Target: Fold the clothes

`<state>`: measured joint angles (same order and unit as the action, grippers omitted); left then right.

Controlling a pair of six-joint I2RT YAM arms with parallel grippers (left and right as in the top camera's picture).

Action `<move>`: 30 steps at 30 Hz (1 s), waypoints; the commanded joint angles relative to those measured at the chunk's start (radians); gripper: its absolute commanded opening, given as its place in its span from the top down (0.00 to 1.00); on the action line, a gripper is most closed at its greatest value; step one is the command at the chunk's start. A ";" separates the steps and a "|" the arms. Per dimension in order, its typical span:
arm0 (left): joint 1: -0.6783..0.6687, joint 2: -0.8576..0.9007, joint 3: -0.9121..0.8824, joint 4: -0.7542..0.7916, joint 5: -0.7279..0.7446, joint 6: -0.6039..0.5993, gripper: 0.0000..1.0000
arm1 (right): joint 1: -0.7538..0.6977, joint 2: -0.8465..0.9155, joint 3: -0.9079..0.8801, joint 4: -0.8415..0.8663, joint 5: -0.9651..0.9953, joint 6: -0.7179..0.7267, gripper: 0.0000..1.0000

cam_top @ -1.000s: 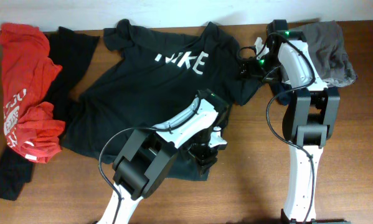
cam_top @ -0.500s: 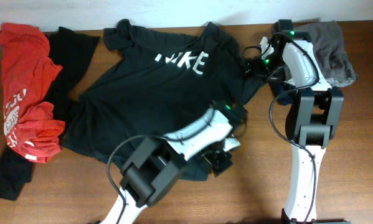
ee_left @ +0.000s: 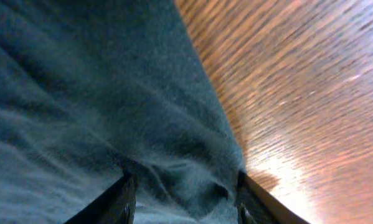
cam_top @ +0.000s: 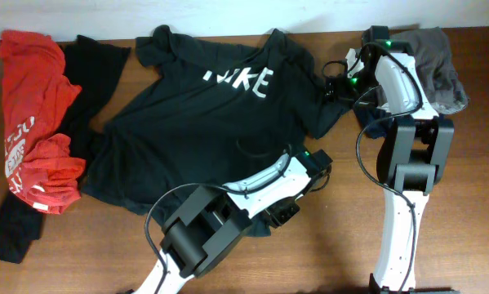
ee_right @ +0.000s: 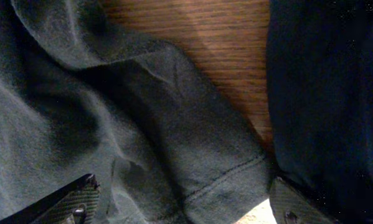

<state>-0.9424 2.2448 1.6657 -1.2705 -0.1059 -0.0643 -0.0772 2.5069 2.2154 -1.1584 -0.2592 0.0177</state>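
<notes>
The large black T-shirt (cam_top: pixel 187 122) with white block letters lies spread flat in the middle of the table. My left gripper (cam_top: pixel 283 214) is at its bottom right hem corner. In the left wrist view the fingers (ee_left: pixel 185 199) are open, with the shirt's cloth (ee_left: pixel 80 93) bunched between them. My right gripper (cam_top: pixel 334 88) is at the shirt's right sleeve. In the right wrist view the fingers (ee_right: pixel 183 208) are spread wide over the sleeve hem (ee_right: pixel 223 180), not closed on it.
A red shirt (cam_top: pixel 32 122) and a plain black garment (cam_top: pixel 93 69) lie at the left. A grey garment (cam_top: pixel 436 61) lies at the back right, behind the right arm. A navy cloth (ee_right: pixel 326 93) lies right beside the sleeve. Bare wood (cam_top: pixel 334 237) fronts the shirt.
My left arm has swung right and toward the front, bringing its gripper down to the shirt's bottom right corner. My right gripper has shifted slightly right at the sleeve.
</notes>
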 commanded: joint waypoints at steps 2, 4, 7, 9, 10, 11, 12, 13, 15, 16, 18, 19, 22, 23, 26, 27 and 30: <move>0.003 0.016 -0.032 0.022 -0.071 -0.033 0.48 | -0.011 0.008 -0.007 -0.004 0.016 -0.005 0.08; 0.003 0.016 -0.032 0.022 -0.071 -0.033 0.50 | -0.011 0.008 -0.007 -0.004 0.016 -0.005 0.08; 0.003 0.016 -0.032 0.022 -0.070 -0.033 0.67 | -0.009 0.008 -0.007 -0.007 0.016 -0.005 0.09; 0.003 0.016 -0.032 0.021 -0.071 -0.033 0.93 | -0.009 0.008 -0.007 -0.008 0.016 -0.005 0.09; 0.002 0.016 -0.032 0.021 -0.070 -0.033 1.00 | -0.009 0.008 -0.008 -0.008 0.016 -0.005 0.09; 0.002 0.016 -0.032 0.021 -0.069 -0.033 0.99 | -0.009 0.008 -0.008 -0.007 0.016 -0.005 0.09; 0.003 0.016 -0.032 0.021 -0.067 -0.034 1.00 | -0.009 0.008 -0.010 -0.005 0.016 -0.005 0.09; 0.003 0.016 -0.032 0.021 -0.067 -0.033 0.99 | -0.009 0.008 -0.013 -0.004 0.016 -0.005 0.09; 0.003 0.016 -0.032 0.021 -0.067 -0.034 0.99 | -0.009 0.008 -0.019 -0.002 0.016 -0.005 0.09; 0.003 0.016 -0.032 0.021 -0.067 -0.035 0.99 | -0.009 0.008 -0.029 0.005 0.016 -0.005 0.09; 0.003 0.016 -0.032 0.021 -0.067 -0.037 1.00 | -0.008 0.008 -0.047 0.016 0.007 -0.005 0.09; 0.003 0.016 -0.032 0.022 -0.067 -0.037 1.00 | -0.007 0.008 -0.060 0.023 -0.005 -0.005 0.09; 0.003 0.016 -0.032 0.022 -0.067 -0.037 0.99 | -0.007 0.008 -0.101 0.053 -0.035 -0.001 0.13; 0.003 0.016 -0.032 0.022 -0.067 -0.037 0.99 | -0.007 0.008 -0.115 0.065 -0.045 -0.001 0.14; 0.003 0.016 -0.032 0.022 -0.067 -0.037 0.99 | -0.007 0.008 -0.151 0.099 -0.049 0.019 0.21; 0.003 0.016 -0.032 0.023 -0.067 -0.037 0.99 | -0.007 0.008 -0.161 0.108 -0.052 0.021 0.27; 0.003 0.016 -0.032 0.026 -0.067 -0.040 0.99 | -0.007 0.008 -0.180 0.125 -0.051 0.025 0.48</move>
<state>-0.9451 2.2421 1.6535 -1.2587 -0.1410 -0.0917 -0.0879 2.4664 2.0895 -1.0386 -0.2825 0.0219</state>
